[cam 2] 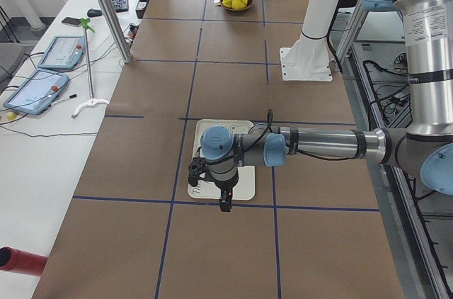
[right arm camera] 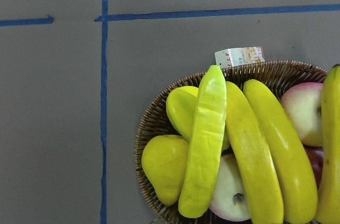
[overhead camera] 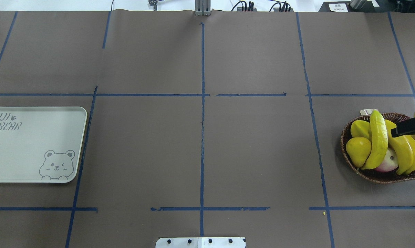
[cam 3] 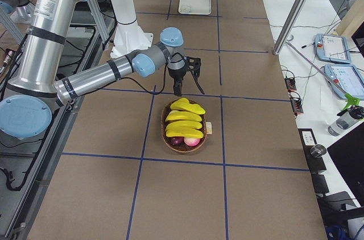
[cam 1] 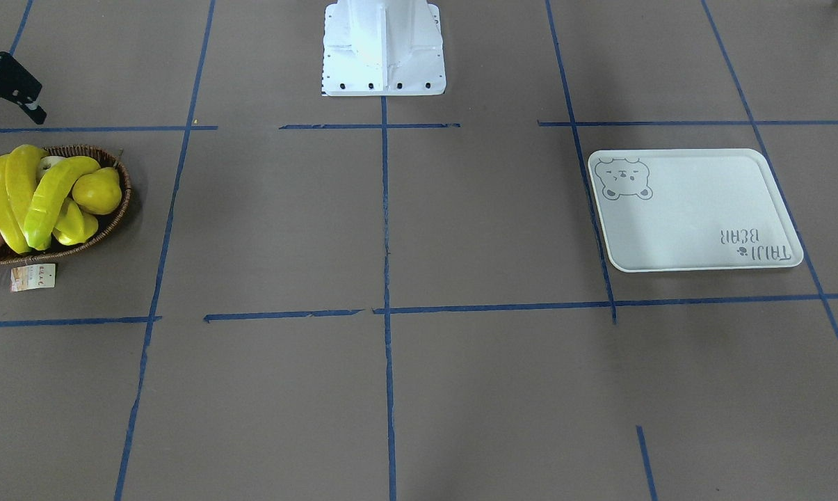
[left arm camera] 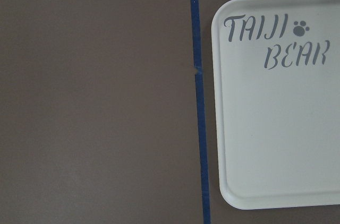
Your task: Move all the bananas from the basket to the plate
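Below the right gripper (cam 3: 190, 89), fingers spread, bananas (overhead camera: 379, 141) heaped above the basket (overhead camera: 372, 175) rim, open table (overhead camera: 255, 148) alongside, left gripper (cam 2: 225, 198) above the plate (cam 2: 212, 129) edge, fingers spread too.

Yellow bananas (right arm camera: 204, 144) — dark-brown woven basket (right arm camera: 151, 120)

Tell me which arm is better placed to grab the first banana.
Right. Its tool hangs by the basket, with the bananas in its wrist view. The left tool is at the plate, at the table's other end, far from the fruit.
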`<state>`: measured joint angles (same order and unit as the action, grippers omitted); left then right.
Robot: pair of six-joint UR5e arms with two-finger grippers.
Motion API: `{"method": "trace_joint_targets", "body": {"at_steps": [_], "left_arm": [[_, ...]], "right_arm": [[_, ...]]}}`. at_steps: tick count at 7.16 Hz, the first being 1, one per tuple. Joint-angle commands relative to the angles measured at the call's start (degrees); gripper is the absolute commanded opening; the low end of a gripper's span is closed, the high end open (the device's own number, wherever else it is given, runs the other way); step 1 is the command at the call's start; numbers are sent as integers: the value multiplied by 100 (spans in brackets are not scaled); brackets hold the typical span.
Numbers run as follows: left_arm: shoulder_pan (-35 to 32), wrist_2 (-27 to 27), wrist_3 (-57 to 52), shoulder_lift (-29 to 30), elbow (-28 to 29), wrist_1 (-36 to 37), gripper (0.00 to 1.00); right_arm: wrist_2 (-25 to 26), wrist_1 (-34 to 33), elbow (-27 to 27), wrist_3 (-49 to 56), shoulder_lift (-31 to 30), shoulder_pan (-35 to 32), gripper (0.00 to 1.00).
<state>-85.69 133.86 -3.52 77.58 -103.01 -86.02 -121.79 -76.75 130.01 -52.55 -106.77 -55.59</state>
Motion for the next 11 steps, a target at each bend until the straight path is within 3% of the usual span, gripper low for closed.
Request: {"method": "trace_joint_targets", "body": {"at_steps": [1,2,4,8,10,11], "left_arm": [[0,0,0,3,0,-3,100],[9,0,0,3,0,-3,100],[9,0,0,3,0,-11,100],[9,26,18,3,-8,-3,100],[9,35,18,3,-8,-3,100],[9,27,18,3,-8,-3,100]], "right_arm": [[1826,520,-89,-2147,-20,1701,98],[2157,712,-273,-2337,-28,1970,96],[2247,2008,-887,-2331,-474,1973,91],[2300,2067,-1134,-2348,-600,2008,85],[2309,2076,-1224,-2348,-556,2034,72],[2301,2076,-1215,-2348,-547,2034,51]]}}
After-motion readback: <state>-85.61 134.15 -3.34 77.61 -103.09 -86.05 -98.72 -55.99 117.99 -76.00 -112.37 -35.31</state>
